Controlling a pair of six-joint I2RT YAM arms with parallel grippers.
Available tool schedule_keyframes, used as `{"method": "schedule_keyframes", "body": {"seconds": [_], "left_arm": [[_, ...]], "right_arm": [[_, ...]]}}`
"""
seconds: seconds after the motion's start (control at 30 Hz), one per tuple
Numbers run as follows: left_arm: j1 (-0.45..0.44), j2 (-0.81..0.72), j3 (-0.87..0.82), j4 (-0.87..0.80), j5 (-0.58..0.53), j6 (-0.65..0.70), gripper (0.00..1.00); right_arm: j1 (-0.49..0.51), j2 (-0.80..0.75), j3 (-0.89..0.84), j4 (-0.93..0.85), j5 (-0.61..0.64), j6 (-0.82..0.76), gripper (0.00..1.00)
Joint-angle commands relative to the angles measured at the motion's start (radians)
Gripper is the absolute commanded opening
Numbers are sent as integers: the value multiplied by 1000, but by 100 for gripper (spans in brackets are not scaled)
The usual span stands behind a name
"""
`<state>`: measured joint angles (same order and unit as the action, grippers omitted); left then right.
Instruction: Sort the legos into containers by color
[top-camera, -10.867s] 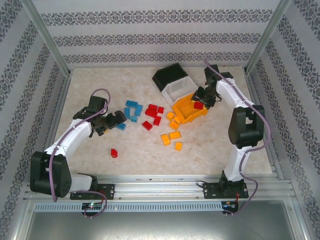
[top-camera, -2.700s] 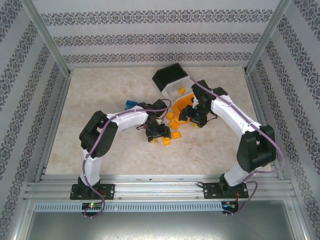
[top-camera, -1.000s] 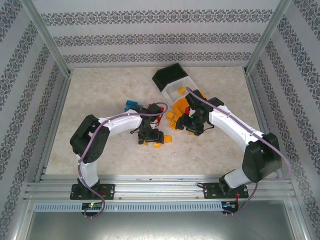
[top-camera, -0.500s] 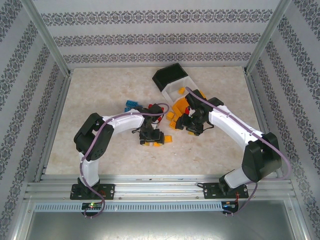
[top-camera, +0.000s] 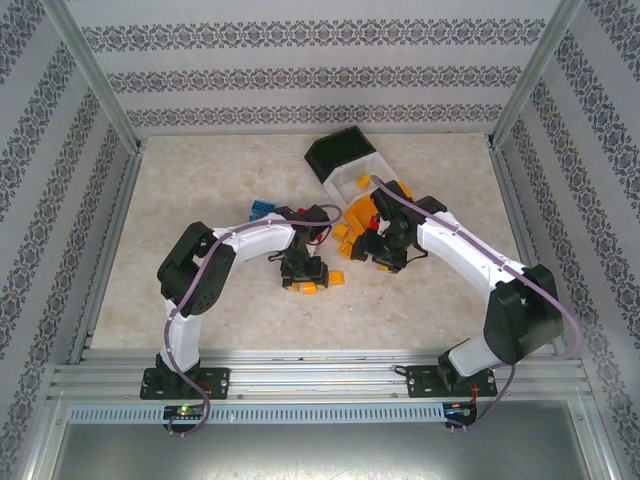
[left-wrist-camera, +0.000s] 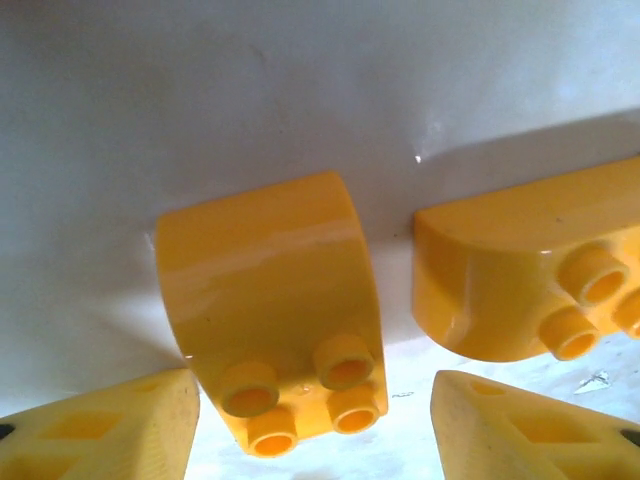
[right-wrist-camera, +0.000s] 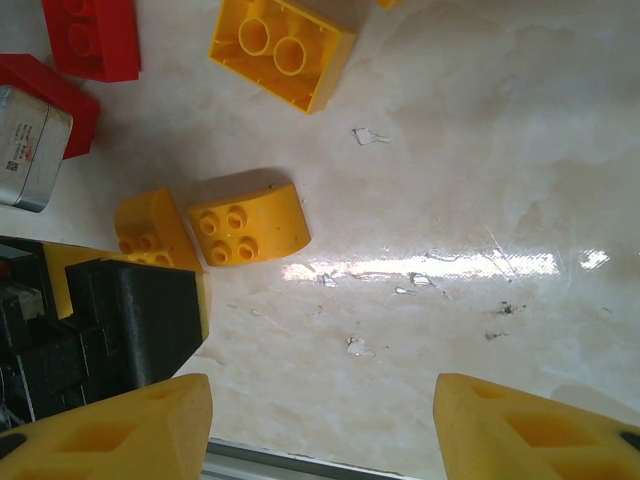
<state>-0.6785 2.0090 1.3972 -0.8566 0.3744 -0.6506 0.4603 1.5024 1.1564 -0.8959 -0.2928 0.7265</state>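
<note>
My left gripper hangs low over the table, open, its yellow fingertips on either side of a curved orange-yellow lego. The left tip is close against it and a gap remains on the right. A second curved yellow lego lies just to its right. My right gripper is open over bare table with nothing between its fingers. Its view holds both curved legos, an upturned yellow one and red ones. The black, white and orange containers sit at the back.
Light blue legos lie just beyond the left forearm. Loose yellow legos sit between the two grippers, which are close together. The black body of the left gripper is at the left in the right wrist view. Metal frame posts edge the table.
The left jaws have narrowed around the curved yellow lego, and the left arm has shifted well to the right. The right arm has moved too.
</note>
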Motion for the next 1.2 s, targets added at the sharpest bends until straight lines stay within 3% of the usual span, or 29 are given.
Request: {"method": "schedule_keyframes", "body": {"seconds": [0.0, 0.27, 0.5, 0.7, 0.9, 1.17], "left_arm": [[7, 50, 27, 63, -12, 40, 50], [12, 17, 4, 21, -38, 66, 35], [36, -87, -3, -15, -80, 82, 33], [104, -130, 92, -25, -39, 91, 32], [167, 18, 408, -11, 53, 82, 32], [184, 453, 1034, 49, 244, -117, 32]], "right_arm": [[-5, -15, -10, -1, 6, -16, 60], [-7, 18, 13, 2, -2, -22, 60], [-33, 37, 64, -32, 6, -52, 60], [-99, -35, 43, -37, 4, -50, 60], [-175, -123, -29, -21, -34, -33, 60], [-228, -177, -68, -38, -45, -40, 60]]}}
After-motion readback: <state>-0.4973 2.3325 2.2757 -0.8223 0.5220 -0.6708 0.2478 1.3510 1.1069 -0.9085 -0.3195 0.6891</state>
